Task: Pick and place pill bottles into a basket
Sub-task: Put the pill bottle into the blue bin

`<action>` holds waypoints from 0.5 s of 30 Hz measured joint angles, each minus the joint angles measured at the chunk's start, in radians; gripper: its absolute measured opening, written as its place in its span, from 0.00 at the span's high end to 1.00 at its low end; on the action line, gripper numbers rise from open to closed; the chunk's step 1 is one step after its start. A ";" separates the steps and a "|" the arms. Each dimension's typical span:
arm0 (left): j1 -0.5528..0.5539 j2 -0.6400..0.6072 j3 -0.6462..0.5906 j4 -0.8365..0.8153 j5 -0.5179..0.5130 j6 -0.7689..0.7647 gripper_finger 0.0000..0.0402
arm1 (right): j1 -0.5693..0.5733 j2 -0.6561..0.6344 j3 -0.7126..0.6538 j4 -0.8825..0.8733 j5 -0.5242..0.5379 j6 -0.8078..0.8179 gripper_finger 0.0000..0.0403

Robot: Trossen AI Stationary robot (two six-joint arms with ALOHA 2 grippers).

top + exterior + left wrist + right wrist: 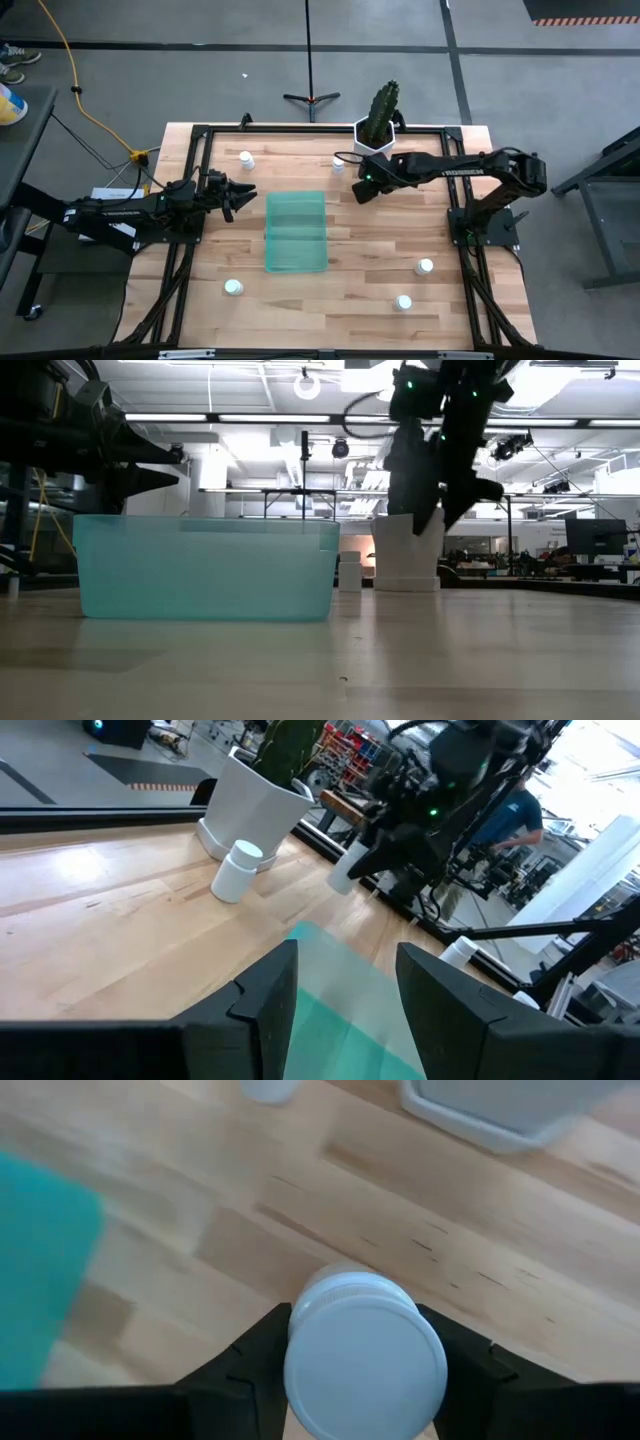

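Pill bottle (365, 1342) clamped in the right gripper (362, 188), lifted off the table just off the basket's 1 o'clock corner.

The fingers pinch its sides with the cap facing the wrist camera, so I'd guess it's carried upright to drop in cleanly. The green basket (296, 232) sits mid-table and looks empty from above. Left gripper (240, 197) hangs at the basket's 9 o'clock with its fingers apart and nothing between them, probably just keeping out of the way. Loose bottles stand near the cactus pot (374, 134) at 12 o'clock (339, 163), at 11 (246, 158), at 7 (233, 288) and two around 4 to 5 (425, 267).
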 joint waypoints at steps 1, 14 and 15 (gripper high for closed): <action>0.000 0.000 0.000 0.000 0.000 0.000 0.49 | 0.007 0.000 0.013 0.000 0.000 -0.008 0.58; 0.000 0.000 0.000 -0.003 -0.006 0.000 0.49 | 0.094 0.000 0.118 0.014 0.044 -0.263 0.58; 0.000 0.000 0.000 -0.002 -0.006 0.000 0.49 | 0.101 0.000 0.122 0.021 0.039 -0.303 0.59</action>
